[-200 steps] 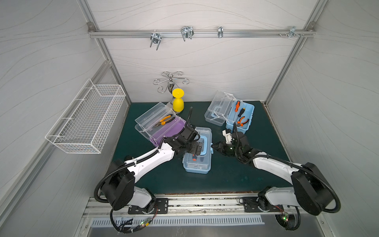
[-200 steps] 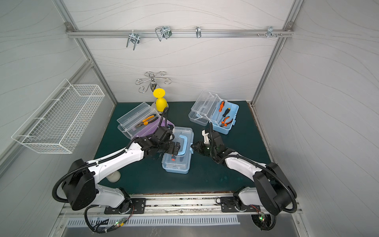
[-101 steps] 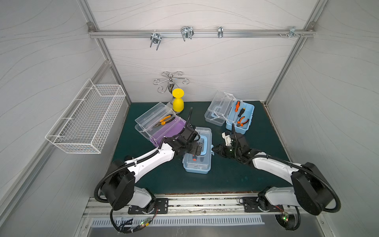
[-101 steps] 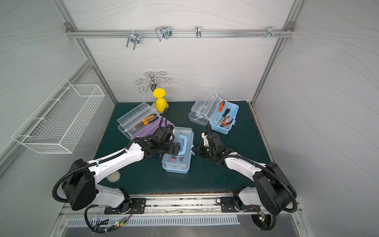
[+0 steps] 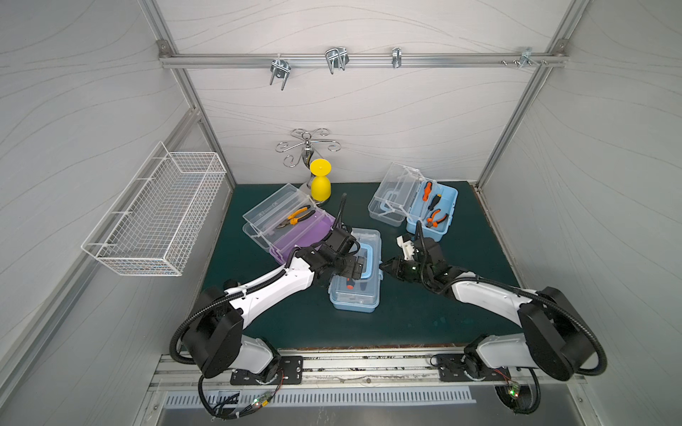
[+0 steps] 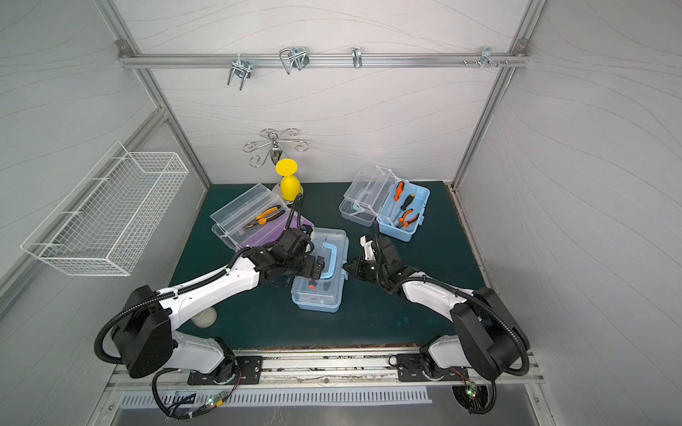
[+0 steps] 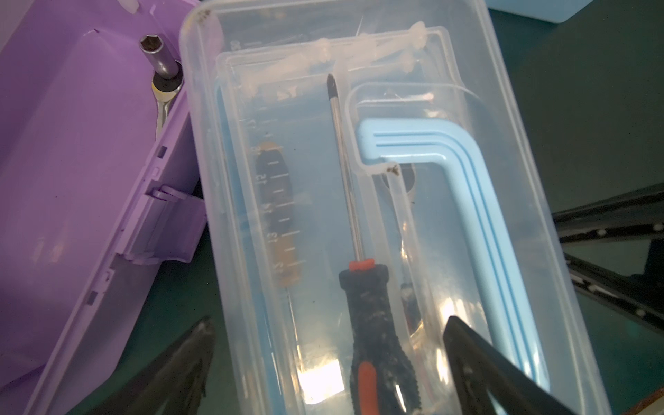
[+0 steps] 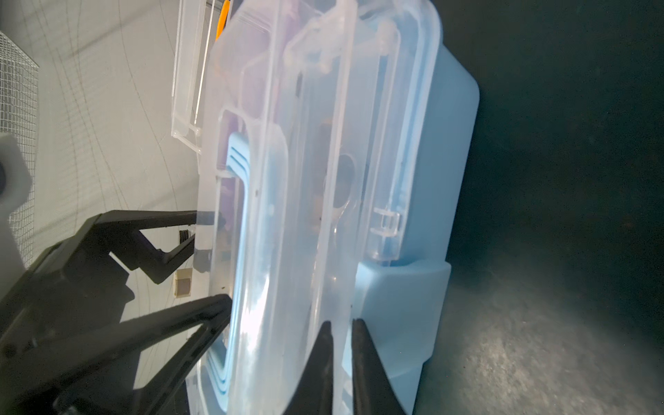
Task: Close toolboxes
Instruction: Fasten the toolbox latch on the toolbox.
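The light blue toolbox (image 5: 356, 291) sits in the middle of the green counter (image 5: 424, 324). Its clear lid (image 7: 377, 90) is down over the tray, and a screwdriver (image 7: 363, 309) shows through it. The blue handle (image 7: 467, 201) lies flat on top. On the side facing the right arm there is a small light blue latch (image 8: 386, 222). It is hard to see if it has snapped shut, so I would guess it has not. The left claw (image 7: 327, 319) is open, with one finger over the lid by the handle and the other down in the gap beside the purple toolbox (image 5: 306, 236). The right claw (image 8: 340, 323) is closed, with its tips right at the thin edge of the lid on the latch side. To do this well, the left claw should press straight down so the box cannot slide. The right claw should push the latch edge down gently until it clicks, going slowly and not sideways. The purple toolbox and the far blue toolbox (image 5: 431, 214) are wide open and not yet closed.
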`<state>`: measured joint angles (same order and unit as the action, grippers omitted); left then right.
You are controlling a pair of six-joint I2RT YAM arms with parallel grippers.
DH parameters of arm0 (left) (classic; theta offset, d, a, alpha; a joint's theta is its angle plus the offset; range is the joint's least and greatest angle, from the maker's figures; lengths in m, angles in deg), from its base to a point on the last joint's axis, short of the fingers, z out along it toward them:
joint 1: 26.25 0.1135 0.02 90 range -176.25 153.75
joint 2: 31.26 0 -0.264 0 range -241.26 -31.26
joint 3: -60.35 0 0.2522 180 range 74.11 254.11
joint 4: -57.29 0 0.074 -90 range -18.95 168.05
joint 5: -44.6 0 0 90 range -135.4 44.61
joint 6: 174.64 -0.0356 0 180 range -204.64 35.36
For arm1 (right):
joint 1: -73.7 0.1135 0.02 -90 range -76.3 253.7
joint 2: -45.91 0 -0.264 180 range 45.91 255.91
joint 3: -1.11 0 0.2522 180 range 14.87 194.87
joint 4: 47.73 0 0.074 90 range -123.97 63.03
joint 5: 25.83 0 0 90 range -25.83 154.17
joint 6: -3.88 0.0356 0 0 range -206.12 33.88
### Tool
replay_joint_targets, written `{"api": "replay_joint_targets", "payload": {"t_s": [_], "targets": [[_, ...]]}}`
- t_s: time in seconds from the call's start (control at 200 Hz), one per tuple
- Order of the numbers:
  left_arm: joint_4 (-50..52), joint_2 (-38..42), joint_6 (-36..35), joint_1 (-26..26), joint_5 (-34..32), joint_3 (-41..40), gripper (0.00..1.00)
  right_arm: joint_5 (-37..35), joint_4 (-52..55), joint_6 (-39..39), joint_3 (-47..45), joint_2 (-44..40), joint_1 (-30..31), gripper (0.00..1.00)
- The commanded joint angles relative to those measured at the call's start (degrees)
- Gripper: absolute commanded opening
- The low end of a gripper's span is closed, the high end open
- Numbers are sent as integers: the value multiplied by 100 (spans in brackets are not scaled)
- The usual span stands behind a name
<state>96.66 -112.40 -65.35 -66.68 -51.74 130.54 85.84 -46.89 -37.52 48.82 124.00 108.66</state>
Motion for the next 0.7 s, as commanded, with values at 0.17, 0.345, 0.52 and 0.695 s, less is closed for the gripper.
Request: {"api": "replay_joint_targets", "payload": {"t_s": [0.17,0.345,0.52,0.695], "targets": [[-107,-77,66,9,48,-44,99,-376,821,-233,338,198,177,10],[-117,-84,58,17,46,-35,99,-442,875,-330,372,98,178,18],[-126,-110,76,43,77,-51,99,-848,1599,-650,638,-195,82,21],[-151,-128,93,43,107,-63,99,-1550,2538,-1022,958,-326,72,21]]}}
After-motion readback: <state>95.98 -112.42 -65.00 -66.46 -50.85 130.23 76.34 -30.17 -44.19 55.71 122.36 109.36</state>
